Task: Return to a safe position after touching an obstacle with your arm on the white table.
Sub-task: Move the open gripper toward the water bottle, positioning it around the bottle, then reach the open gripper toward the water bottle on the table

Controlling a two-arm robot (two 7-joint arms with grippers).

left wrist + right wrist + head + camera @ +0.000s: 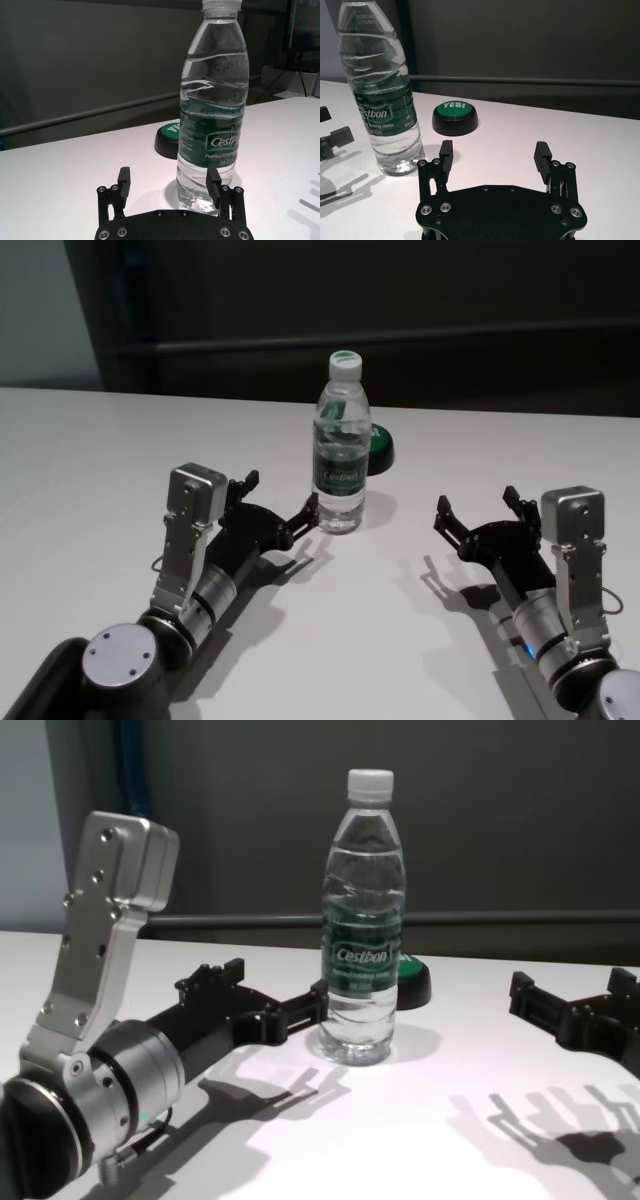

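Head view, nearest first: my left end effector [282,505] lies low over the white worktop [100,460], fingers spread wide and empty, one fingertip [311,506] right at the base of the water bottle [341,455]. My right end effector [478,511] hovers well apart, also wide open and empty. Upright at mid-worktop stands the bottle, cap on. Just behind it sits a green button [381,445].

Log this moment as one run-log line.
left gripper: open, one finger at bottle base | right gripper: open, idle, apart | bottle upright on white table
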